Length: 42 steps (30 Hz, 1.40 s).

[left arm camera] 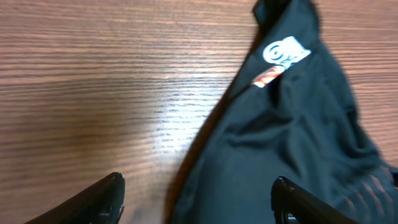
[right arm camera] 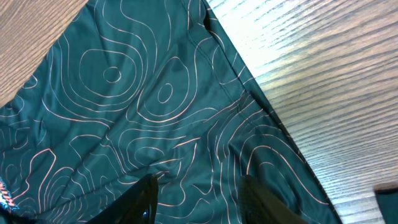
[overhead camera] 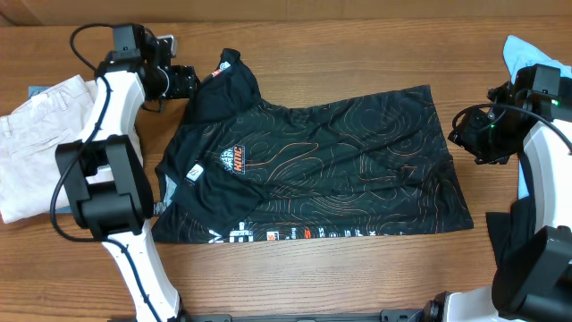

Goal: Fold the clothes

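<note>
Overhead, the thin black sports garment with orange contour lines [overhead camera: 322,170] lies spread across the wooden tabletop [overhead camera: 357,277]. The left pincer [overhead camera: 183,80] gapes wide beside its sleeve, empty. The right pincer [overhead camera: 463,134], partly parted, hovers at the opposite edge. A fold looks about to begin, and each pincer must first pinch fabric.

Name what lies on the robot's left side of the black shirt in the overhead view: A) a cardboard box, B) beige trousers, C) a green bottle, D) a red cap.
B: pale beige trousers lie left of the shirt.
</note>
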Available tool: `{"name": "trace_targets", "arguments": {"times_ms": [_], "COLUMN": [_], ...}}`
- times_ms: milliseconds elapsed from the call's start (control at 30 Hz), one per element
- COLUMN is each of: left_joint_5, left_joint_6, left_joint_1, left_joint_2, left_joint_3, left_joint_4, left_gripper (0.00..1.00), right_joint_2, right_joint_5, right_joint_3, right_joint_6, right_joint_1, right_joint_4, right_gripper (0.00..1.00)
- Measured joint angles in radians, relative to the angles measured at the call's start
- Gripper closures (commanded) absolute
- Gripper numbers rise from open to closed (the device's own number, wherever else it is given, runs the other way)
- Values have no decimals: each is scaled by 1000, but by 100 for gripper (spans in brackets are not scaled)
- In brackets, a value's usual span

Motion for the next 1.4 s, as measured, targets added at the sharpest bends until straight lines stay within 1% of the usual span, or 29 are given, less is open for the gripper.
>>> {"name": "trace_targets", "arguments": {"times_ms": [133, 233, 267, 333, 400, 433, 467, 533, 567, 600, 633, 667, 733, 767, 867, 900, 933, 967, 1000, 1067, 1167, 1400], "left_joint_5": [-1, -16, -21, -35, -51, -63, -72, -91, -103, -111, -122, -134, -143, -145, -123, -102, -81, -64, -28, 20, 61, 89], "left_joint_6": [3, 10, 10, 18, 21, 18, 16, 12, 5, -3, -10, -26, -72, -116, -214, -246, -266, -278, -299, -318, -332, -347], "left_joint_1": [-23, -57, -66, -79, -85, -85, -85, -85, -85, -85, -85, -85, -85, -85, -80, -77, -72, -70, -61, -50, -38, -33], "left_joint_2": [50, 79, 85, 93, 95, 97, 98, 98, 98, 98, 98, 98, 98, 97, 97, 98, 97, 98, 98, 98, 98, 98], "left_joint_3": [2, 2, 2, 6, 7, 7, 7, 8, 8, 9, 13, 17, 26, 35, 51, 54, 55, 55, 56, 58, 63, 66], "left_joint_4": [51, 67, 67, 74, 74, 73, 72, 59, 55, 47, 32, 17, -20, -48, -128, -146, -157, -162, -165, -159, -156, -155], "left_gripper": [32, 36, 43, 62, 69, 76, 80, 87, 89, 91, 93, 96, 96, 96, 96, 96, 96, 96, 96, 96, 96, 96], "right_joint_2": [0, 0, 0, 0, 0, 0, 0, 0, 0, 0, 0, 0, 3, 11, 55, 93, 130, 150, 196, 251, 305, 443], "right_joint_5": [0, 0, 0, 0, 0, 0, 0, 0, 0, 0, -4, -8, -17, -19, -24, -24, -25, -25, -23, -22, -23, -23], "right_joint_3": [0, 0, 0, 0, 0, 0, 0, 0, 0, 0, 0, 1, 1, 2, 4, 8, 8, 8, 9, 8, 8, 8], "right_joint_6": [0, 0, 0, 0, 0, 0, -1, 0, 0, -7, -32, -46, -80, -96, -113, -119, -120, -122, -125, -128, -130, -130], "right_joint_1": [0, 0, 0, 0, 0, 0, 0, 0, 1, 3, 11, 20, 52, 76, 106, 113, 114, 114, 112, 111, 111, 111], "right_joint_4": [0, 1, 1, 2, 4, 13, 19, 42, 65, 92, 145, 169, 249, 314, 447, 529, 591, 621, 698, 788, 845, 927], "right_gripper": [55, 55, 55, 56, 59, 61, 65, 66, 65, 61, 49, 44, 41, 39, 38, 38, 36, 33, 33, 32, 32, 32]}}
